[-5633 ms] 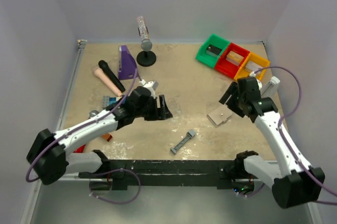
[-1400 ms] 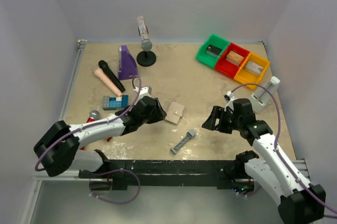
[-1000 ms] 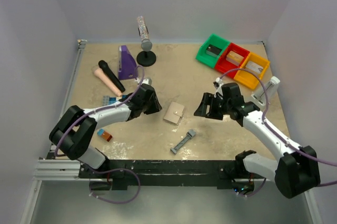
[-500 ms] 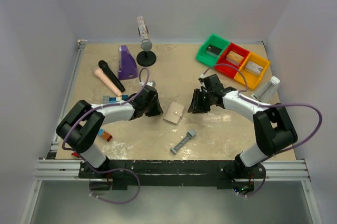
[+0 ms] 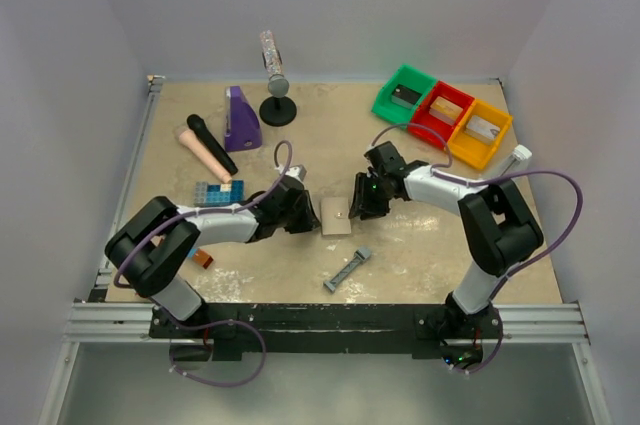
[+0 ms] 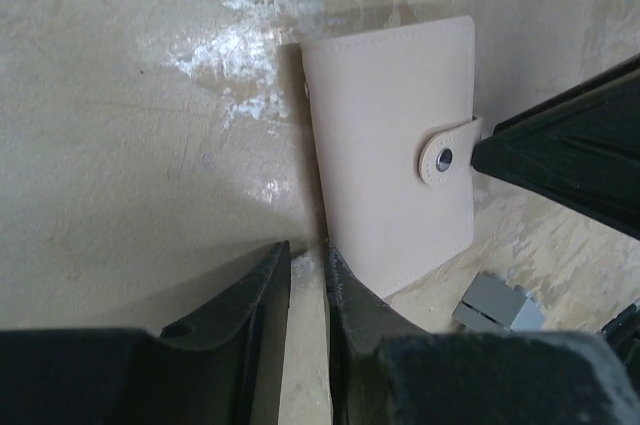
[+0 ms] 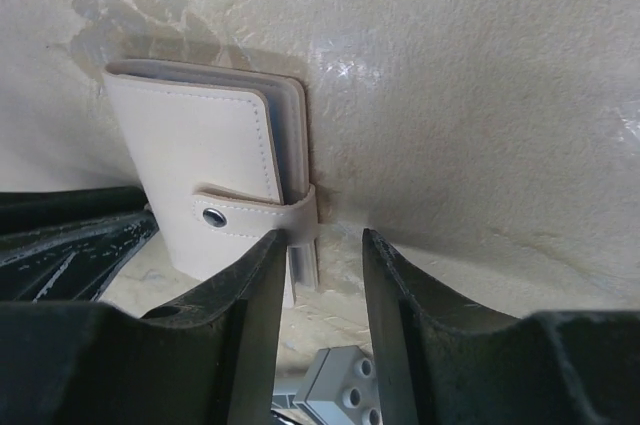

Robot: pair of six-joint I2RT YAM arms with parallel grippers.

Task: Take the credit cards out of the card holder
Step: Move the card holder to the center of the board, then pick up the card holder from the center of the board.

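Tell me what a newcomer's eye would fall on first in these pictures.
First comes the pale card holder, snapped shut in the middle of the table. The left gripper is at its left edge, the right gripper is at its snap-tab side, and both arms point at it. Next is the bright row of green, red and yellow bins at the far right.

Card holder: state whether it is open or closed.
Closed. The card holder lies folded flat on the table, its strap snapped across the front panel.
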